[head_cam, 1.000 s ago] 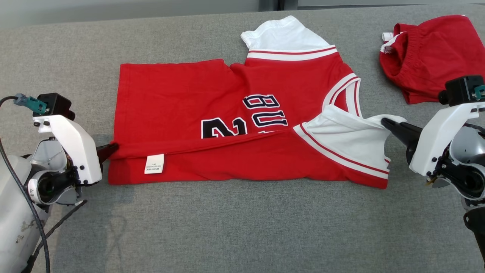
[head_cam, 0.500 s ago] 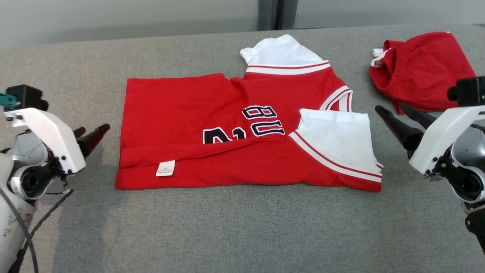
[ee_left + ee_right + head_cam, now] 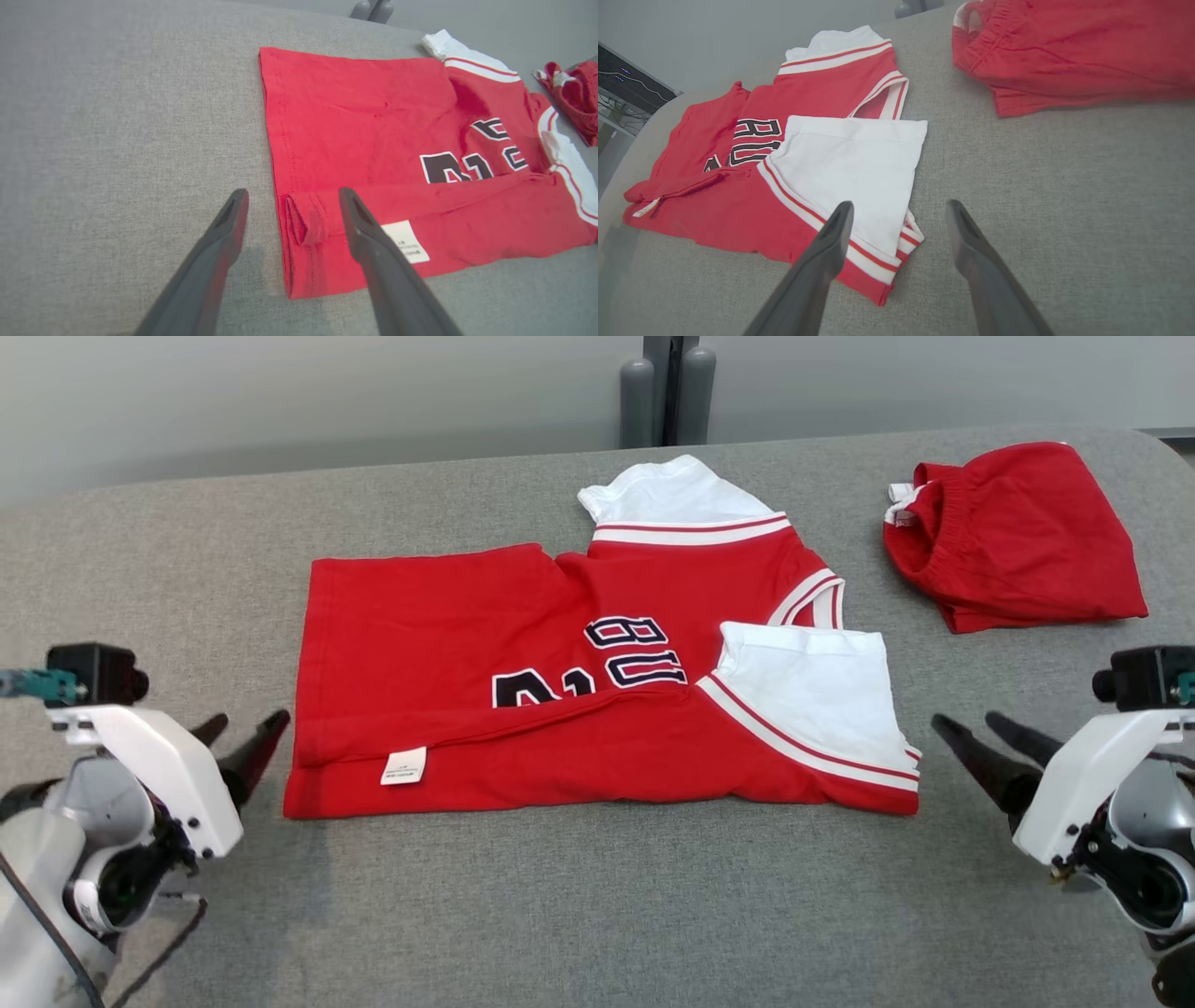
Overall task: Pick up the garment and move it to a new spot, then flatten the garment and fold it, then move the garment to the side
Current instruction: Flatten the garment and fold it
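Observation:
The garment [image 3: 448, 616] is a red jersey with white sleeves and dark lettering, lying flat on the grey padded table [image 3: 597, 905]. Its near long edge is folded up over the front, with a white label [image 3: 403, 766] showing. My left gripper [image 3: 250, 721] stands open just off the jersey's left edge, holding nothing. In the left wrist view the left gripper [image 3: 293, 191] straddles the rolled corner of the garment [image 3: 355, 107] without touching it. My right gripper [image 3: 964, 719] is open beside the folded white sleeve [image 3: 812, 686]. The right wrist view shows the right gripper [image 3: 899, 203] over the garment's [image 3: 822, 88] sleeve hem.
A pair of red shorts [image 3: 1008, 537] lies crumpled at the back right, apart from the jersey. Two grey posts [image 3: 663, 397] rise behind the table's far edge. Bare grey surface stretches along the near side and to the far left.
Both grippers have opened, let go of the jersey's folded edge and drawn back from it. The white sleeve has dropped flat. The camera has tilted, shifting the whole picture downward.

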### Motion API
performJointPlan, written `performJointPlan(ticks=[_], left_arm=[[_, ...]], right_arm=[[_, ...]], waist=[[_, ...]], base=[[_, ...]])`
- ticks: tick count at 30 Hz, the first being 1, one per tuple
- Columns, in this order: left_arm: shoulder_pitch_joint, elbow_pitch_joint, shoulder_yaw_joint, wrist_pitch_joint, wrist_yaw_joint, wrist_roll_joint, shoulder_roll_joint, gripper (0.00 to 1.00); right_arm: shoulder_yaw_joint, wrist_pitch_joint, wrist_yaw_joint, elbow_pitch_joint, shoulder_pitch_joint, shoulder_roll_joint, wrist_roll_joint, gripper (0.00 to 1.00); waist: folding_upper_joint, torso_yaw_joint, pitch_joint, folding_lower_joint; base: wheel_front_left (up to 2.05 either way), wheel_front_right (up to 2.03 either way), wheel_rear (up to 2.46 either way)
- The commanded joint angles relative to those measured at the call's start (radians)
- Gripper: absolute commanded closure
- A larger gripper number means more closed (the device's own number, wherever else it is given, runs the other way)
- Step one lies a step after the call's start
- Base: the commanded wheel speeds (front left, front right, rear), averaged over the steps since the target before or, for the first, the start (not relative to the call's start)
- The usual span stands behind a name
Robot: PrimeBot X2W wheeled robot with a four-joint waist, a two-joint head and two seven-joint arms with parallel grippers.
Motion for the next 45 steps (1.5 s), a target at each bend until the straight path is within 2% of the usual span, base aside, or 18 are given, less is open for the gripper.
performJointPlan(ticks=[1, 6, 11, 18, 29, 41, 42, 43, 44, 45], left_arm=[[0.021, -0.025, -0.007, 0.010, 0.015, 0.007, 0.006, 0.00], [0.042, -0.062, -0.022, 0.057, 0.041, -0.009, 0.010, 0.00], [0.007, -0.042, -0.032, 0.139, 0.034, -0.044, 0.003, 0.00], [-0.081, 0.040, -0.071, 0.300, 0.013, -0.072, -0.007, 0.00], [-0.181, 0.197, -0.112, 0.463, -0.030, -0.100, -0.033, 0.00], [-0.206, 0.273, -0.128, 0.526, -0.043, -0.115, -0.059, 0.00], [-0.208, 0.276, -0.130, 0.528, -0.044, -0.114, -0.060, 0.04], [-0.211, 0.279, -0.131, 0.529, -0.046, -0.113, -0.061, 0.31], [-0.214, 0.281, -0.132, 0.529, -0.047, -0.112, -0.062, 0.59], [-0.215, 0.283, -0.132, 0.528, -0.047, -0.111, -0.063, 0.79]], right_arm=[[-0.004, 0.030, 0.000, 0.015, 0.016, 0.000, 0.008, 0.00], [-0.024, 0.112, 0.000, 0.045, 0.012, 0.018, -0.002, 0.00], [-0.039, 0.179, 0.000, 0.072, -0.008, 0.041, -0.025, 0.00], [-0.065, 0.245, 0.000, 0.130, -0.061, 0.097, -0.082, 0.00], [-0.098, 0.309, 0.000, 0.210, -0.127, 0.154, -0.151, 0.00], [-0.054, 0.396, 0.000, 0.209, -0.136, 0.193, -0.117, 0.00], [-0.051, 0.399, 0.000, 0.209, -0.135, 0.193, -0.115, 0.00], [-0.049, 0.401, 0.000, 0.207, -0.135, 0.191, -0.113, 0.42], [-0.046, 0.404, 0.000, 0.206, -0.134, 0.190, -0.110, 0.65], [-0.044, 0.407, 0.000, 0.205, -0.134, 0.189, -0.108, 0.91]], waist=[[0.0000, 0.004, 0.001, 0.0000], [0.0000, 0.012, 0.005, 0.0000], [0.0000, 0.018, 0.012, 0.0000], [0.0000, 0.012, 0.019, 0.0000], [0.0000, -0.011, 0.038, 0.0000], [0.0000, -0.028, 0.067, 0.0000], [0.0000, -0.028, 0.069, 0.0000], [0.0000, -0.027, 0.071, 0.0000], [0.0000, -0.027, 0.072, 0.0000], [0.0000, -0.026, 0.072, 0.0000]], base=[[0.00, 0.00, 0.00], [0.00, 0.00, 0.00], [0.00, 0.00, 0.00], [0.00, 0.00, 0.00], [0.00, 0.00, 0.00], [0.00, 0.00, 0.00], [0.00, 0.00, 0.00], [0.00, 0.00, 0.00], [0.00, 0.00, 0.00], [0.00, 0.00, 0.00]])
